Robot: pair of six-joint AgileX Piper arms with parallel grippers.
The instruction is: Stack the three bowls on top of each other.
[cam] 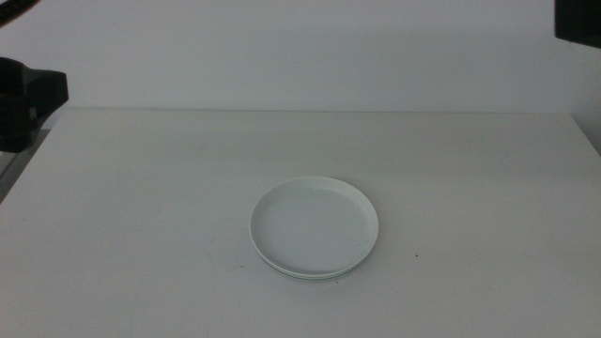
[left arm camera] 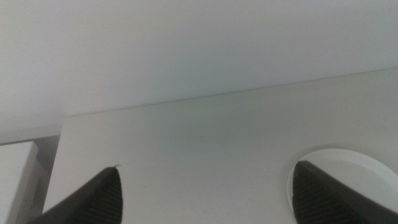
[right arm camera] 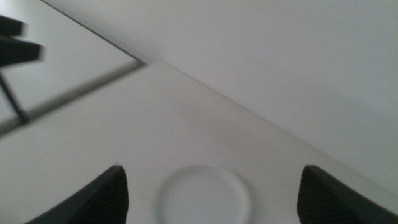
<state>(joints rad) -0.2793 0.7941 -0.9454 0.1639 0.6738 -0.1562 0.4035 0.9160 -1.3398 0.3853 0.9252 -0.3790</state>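
Both sets of jaws are standing spread wide with nothing between them: the left gripper and the right gripper are each hanging high above the table, outside the middle view apart from dark arm parts at its upper corners. Just below frame centre in the middle view, the white bowl is sitting on top of the stack; beneath its lower edge a thin mint green rim is peeking out. Stacking is looking finished or close to it. A grey bowl is not making itself visible; whether it is lying hidden under the others, I cannot tell. The right wrist view is blurring.
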